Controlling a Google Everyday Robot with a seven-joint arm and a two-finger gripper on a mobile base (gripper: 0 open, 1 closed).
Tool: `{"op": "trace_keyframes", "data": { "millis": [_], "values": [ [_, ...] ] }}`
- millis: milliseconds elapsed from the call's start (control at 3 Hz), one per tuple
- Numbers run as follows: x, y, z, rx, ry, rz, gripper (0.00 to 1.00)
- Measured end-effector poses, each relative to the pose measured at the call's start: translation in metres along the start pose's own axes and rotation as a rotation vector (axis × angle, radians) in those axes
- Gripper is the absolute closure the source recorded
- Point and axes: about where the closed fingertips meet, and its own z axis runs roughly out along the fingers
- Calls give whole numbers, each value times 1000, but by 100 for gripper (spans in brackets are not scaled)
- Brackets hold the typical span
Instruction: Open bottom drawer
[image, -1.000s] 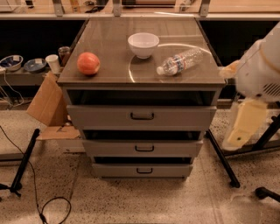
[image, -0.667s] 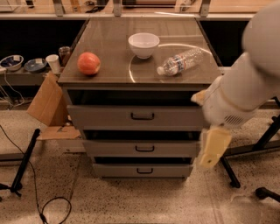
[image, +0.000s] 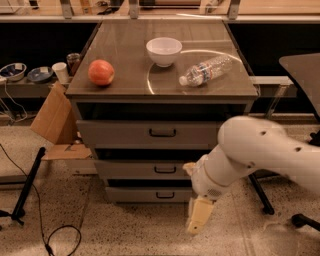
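Observation:
The grey cabinet (image: 160, 95) has three drawers, all pushed in. The bottom drawer (image: 135, 194) is the lowest, with a small dark bar handle (image: 165, 195) at its centre. My gripper (image: 198, 219) hangs at the end of the white arm (image: 250, 152), pointing down at the floor. It is in front of the bottom drawer's right end, right of and a little below the handle, not touching it. The arm covers the right ends of the middle and bottom drawers.
On the cabinet top lie a red apple (image: 101, 72), a white bowl (image: 163, 51) and a plastic bottle (image: 207, 70) on its side. A cardboard box (image: 54, 120) leans at the left. A black stand leg (image: 27, 187) and cable (image: 60, 237) lie on the floor.
The arm has swung from the cabinet's right side leftward and down. The gripper now hangs low in front of the bottom drawer's right end. The drawers have not moved.

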Motion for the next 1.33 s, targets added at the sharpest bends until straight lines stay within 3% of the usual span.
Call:
{"op": "trace_keyframes", "data": {
  "millis": [333, 667, 1000, 1333],
  "values": [
    [7, -8, 88, -10, -86, 60, 0],
    [7, -8, 88, -10, -86, 60, 0],
    [8, -9, 106, 11, -19, 72, 0],
    [16, -21, 155, -1, 37, 87, 0]
  ]
}}
